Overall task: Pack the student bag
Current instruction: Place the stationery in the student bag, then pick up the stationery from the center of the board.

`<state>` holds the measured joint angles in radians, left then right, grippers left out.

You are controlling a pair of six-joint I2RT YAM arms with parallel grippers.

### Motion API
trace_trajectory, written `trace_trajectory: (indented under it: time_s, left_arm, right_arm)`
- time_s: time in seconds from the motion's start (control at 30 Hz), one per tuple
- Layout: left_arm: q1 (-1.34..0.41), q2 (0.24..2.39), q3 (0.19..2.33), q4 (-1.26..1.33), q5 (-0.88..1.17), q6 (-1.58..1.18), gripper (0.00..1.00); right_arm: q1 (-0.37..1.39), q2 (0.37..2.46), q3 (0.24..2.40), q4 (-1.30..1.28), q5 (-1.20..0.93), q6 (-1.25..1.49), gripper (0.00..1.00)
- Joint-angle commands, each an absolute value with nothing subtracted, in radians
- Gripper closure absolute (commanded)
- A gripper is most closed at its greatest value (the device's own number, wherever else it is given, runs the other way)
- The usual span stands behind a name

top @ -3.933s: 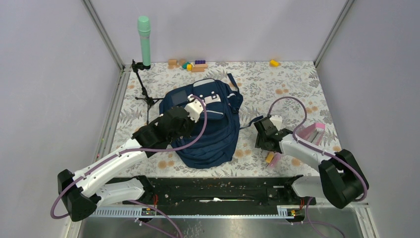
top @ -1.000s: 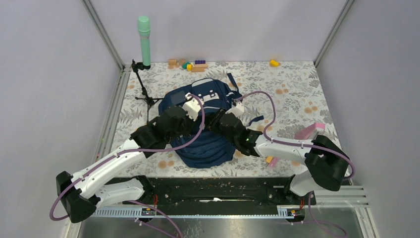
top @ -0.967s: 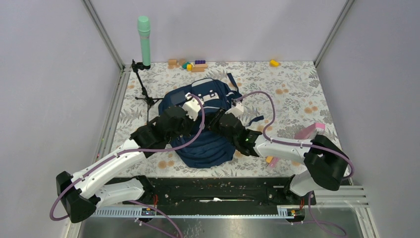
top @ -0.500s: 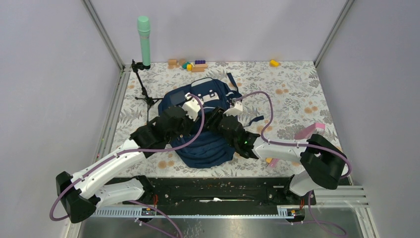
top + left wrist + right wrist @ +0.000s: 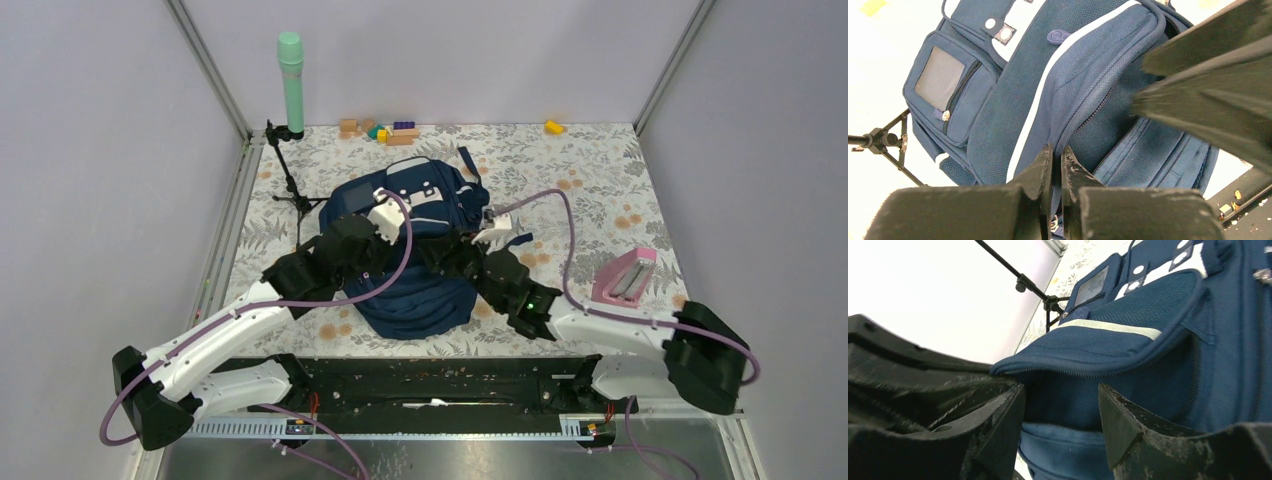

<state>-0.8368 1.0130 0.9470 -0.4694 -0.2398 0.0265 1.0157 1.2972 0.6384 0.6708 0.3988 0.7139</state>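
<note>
Large navy-blue fabric backpack (image 5: 415,300) lies on floral bench (image 5: 590,170). Left gripper (image 5: 1056,157) pinched on its zipper flap; right gripper (image 5: 1060,395) spread wide.

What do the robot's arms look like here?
The left arm and right arm have white shells with black joints and bases. A purple cable loops along each. The jaws are black, scuffed wedges. A green light shows on the right forearm.
</note>
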Motion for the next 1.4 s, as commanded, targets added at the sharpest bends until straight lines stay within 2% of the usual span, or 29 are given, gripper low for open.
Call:
trace_trajectory:
  time_s: [0.0, 0.2, 0.4, 0.53, 0.57, 0.73, 0.87, 0.93, 1.03, 1.1, 1.37]
  left_arm:
    - [-0.841, 0.956, 0.979, -0.379, -0.25, 0.003, 1.0]
    - [-0.838, 0.942, 0.972, -0.373, -0.268, 0.003, 1.0]
    - [-0.834, 0.947, 0.971, -0.371, -0.268, 0.003, 1.0]
    - [-0.834, 0.956, 0.972, -0.372, -0.26, 0.003, 1.0]
    - [-0.834, 0.959, 0.973, -0.373, -0.259, 0.003, 1.0]
    - [-0.834, 0.965, 0.973, -0.375, -0.254, 0.003, 1.0]
    - [-0.834, 0.966, 0.973, -0.376, -0.256, 0.003, 1.0]
    - [-0.834, 0.965, 0.973, -0.376, -0.256, 0.003, 1.0]
    - [-0.834, 0.965, 0.973, -0.376, -0.256, 0.003, 1.0]
    - [-0.834, 0.964, 0.972, -0.376, -0.256, 0.003, 1.0]
    - [-0.834, 0.966, 0.973, -0.376, -0.249, 0.003, 1.0]
  right_arm:
    - [1.024, 1.134, 0.566, 0.567, 0.387, 0.622, 0.37]
    - [1.022, 0.9, 0.467, 0.27, 0.453, 0.607, 0.3]
    - [1.007, 0.656, 0.334, 0.017, 0.566, 0.663, 0.18]
    - [0.99, 0.524, 0.24, -0.061, 0.581, 0.727, 0.01]
    - [0.981, 0.513, 0.222, -0.062, 0.569, 0.731, 0.0]
    - [0.907, 0.53, 0.208, -0.122, 0.472, 0.738, 0.0]
    - [0.892, 0.526, 0.219, -0.141, 0.477, 0.716, 0.0]
    - [0.879, 0.515, 0.218, -0.161, 0.517, 0.72, 0.0]
    - [0.829, 0.522, 0.254, -0.361, 0.641, 0.875, 0.0]
    - [0.798, 0.525, 0.272, -0.44, 0.649, 0.914, 0.02]
    - [0.79, 0.604, 0.329, -0.511, 0.721, 0.937, 0.06]
